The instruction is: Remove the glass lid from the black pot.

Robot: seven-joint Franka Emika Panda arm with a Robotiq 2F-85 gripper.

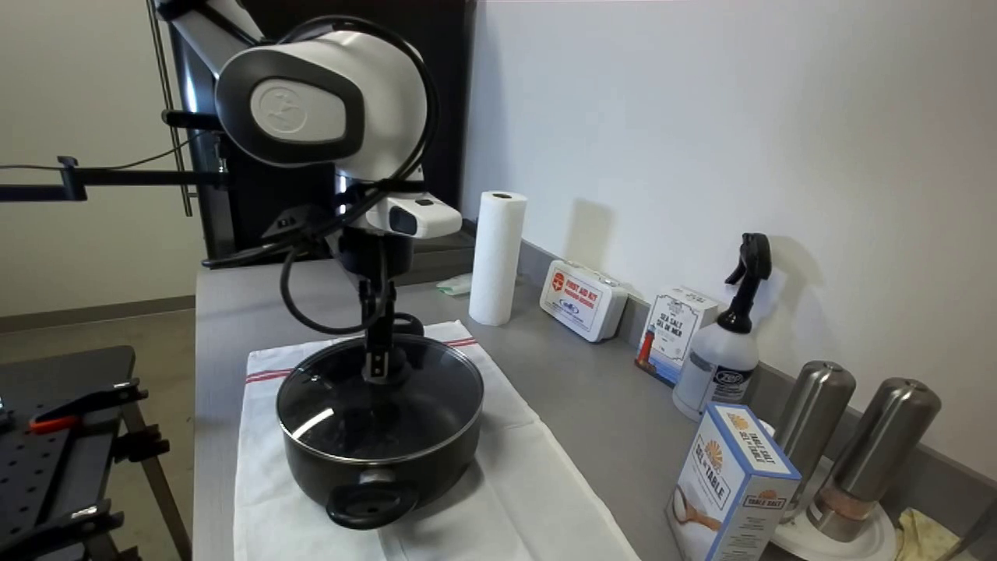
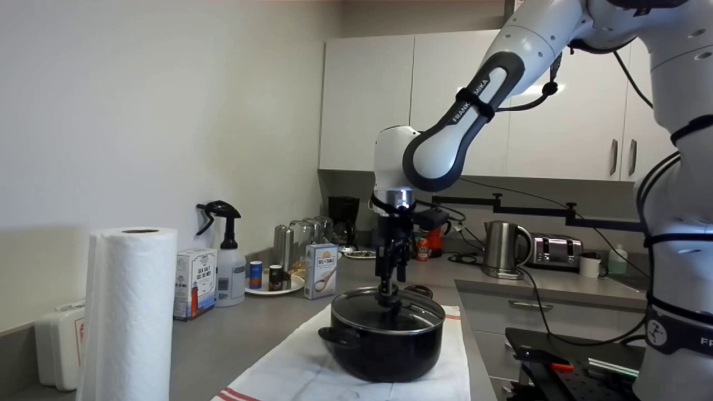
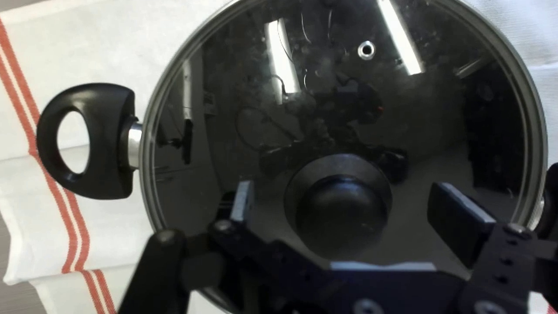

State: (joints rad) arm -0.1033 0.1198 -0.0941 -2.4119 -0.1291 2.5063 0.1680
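The glass lid (image 1: 436, 397) with its metal rim lies flat on the black pot (image 1: 311, 467). Both also show in an exterior view, the lid (image 2: 356, 312) on top and the pot (image 2: 384, 356) below. In the wrist view the lid (image 3: 444, 117) fills the middle, and its black knob (image 3: 342, 213) sits between my fingers. My gripper (image 3: 351, 205) is open, one finger on each side of the knob, with a gap on both sides. In both exterior views the fingers reach down at knob height, near the lid. The pot's inside is dark behind the glass.
The pot stands on a white cloth (image 1: 530, 483) with red stripes. Along the wall stand a paper towel roll (image 1: 497, 257), a first aid kit (image 1: 583, 300), a sea salt box (image 1: 674, 331), a spray bottle (image 1: 716, 366), a table salt box (image 1: 728, 483) and steel grinders (image 1: 884, 444).
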